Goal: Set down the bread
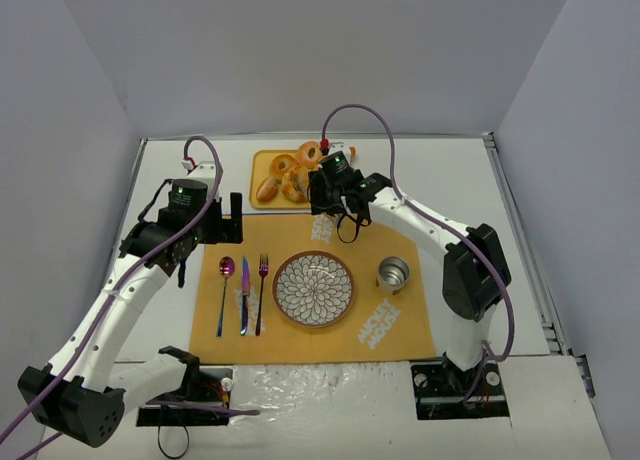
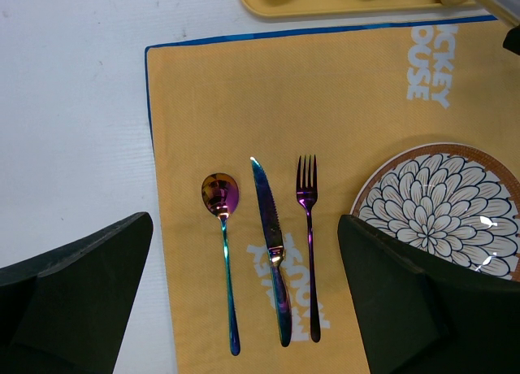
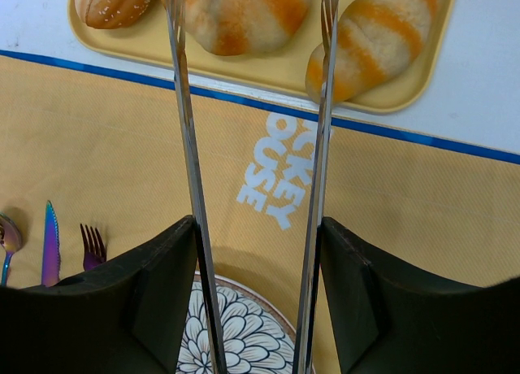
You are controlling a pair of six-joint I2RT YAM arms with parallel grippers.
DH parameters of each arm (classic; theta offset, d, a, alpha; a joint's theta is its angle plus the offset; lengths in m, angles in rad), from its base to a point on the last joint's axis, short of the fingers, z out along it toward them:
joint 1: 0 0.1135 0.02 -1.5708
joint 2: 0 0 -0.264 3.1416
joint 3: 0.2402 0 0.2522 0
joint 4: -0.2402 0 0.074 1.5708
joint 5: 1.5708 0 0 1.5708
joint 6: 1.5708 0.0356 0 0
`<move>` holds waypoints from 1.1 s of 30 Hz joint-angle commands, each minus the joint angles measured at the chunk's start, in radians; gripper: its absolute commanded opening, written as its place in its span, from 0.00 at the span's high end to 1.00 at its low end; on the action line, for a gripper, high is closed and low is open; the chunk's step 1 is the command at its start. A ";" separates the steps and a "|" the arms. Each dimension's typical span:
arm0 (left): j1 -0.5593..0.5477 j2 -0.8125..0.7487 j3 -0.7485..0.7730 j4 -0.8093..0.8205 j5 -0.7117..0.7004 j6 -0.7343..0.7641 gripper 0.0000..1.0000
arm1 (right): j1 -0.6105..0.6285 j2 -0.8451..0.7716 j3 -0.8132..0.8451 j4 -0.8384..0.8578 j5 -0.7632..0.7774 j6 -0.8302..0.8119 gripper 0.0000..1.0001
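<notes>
Bread (image 3: 244, 16) lies on the yellow tray (image 3: 284, 69) at the far edge of the mat (image 3: 122, 146), straight ahead of the right pincer (image 3: 258, 228); that pincer is clamped on the 2 arms of metal tongs (image 3: 188, 163), squeezing them from outside while their tips stand apart; the tongs' long axis runs near to far, from over the plate (image 3: 244, 341) toward the tray; in the right wrist view the 2 arms flank the round middle bun, with a striped loaf (image 3: 382, 41) just right of the right arm and lying slantwise, and a seeded roll (image 3: 114, 0) to the left; whether the tips are down at the bun's level or above it I cannot tell.

Right arm is plainly the nearer one; the left pincer (image 2: 245, 223) hangs with its jaws wide and nothing between them, over the spoon (image 2: 220, 195), knife (image 2: 268, 219) and fork (image 2: 306, 191), well apart from the tray.

From above, the tray (image 1: 258, 160) shows only part of its bread (image 1: 285, 170), with the right pincer (image 1: 335, 195) over its near right part, the plate (image 1: 313, 288) in the mat's middle and a cup (image 1: 392, 274) to its right; the tongs are hardly legible there; only the right wrist view gives how the arms line up with the bun; the left wrist view catches just the tray's near rim.

My judgement: the coming move turns on lowering the tips around the bun.
</notes>
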 commanded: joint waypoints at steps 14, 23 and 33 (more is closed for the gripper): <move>-0.004 -0.012 0.018 0.028 -0.016 0.006 0.04 | -0.034 0.046 0.081 0.063 -0.019 0.034 0.49; -0.005 -0.011 0.018 0.028 -0.016 0.006 0.04 | -0.048 0.066 0.073 0.083 -0.056 0.043 0.50; -0.005 -0.011 0.018 0.028 -0.019 0.006 0.04 | -0.048 0.073 0.069 0.094 -0.078 0.046 0.54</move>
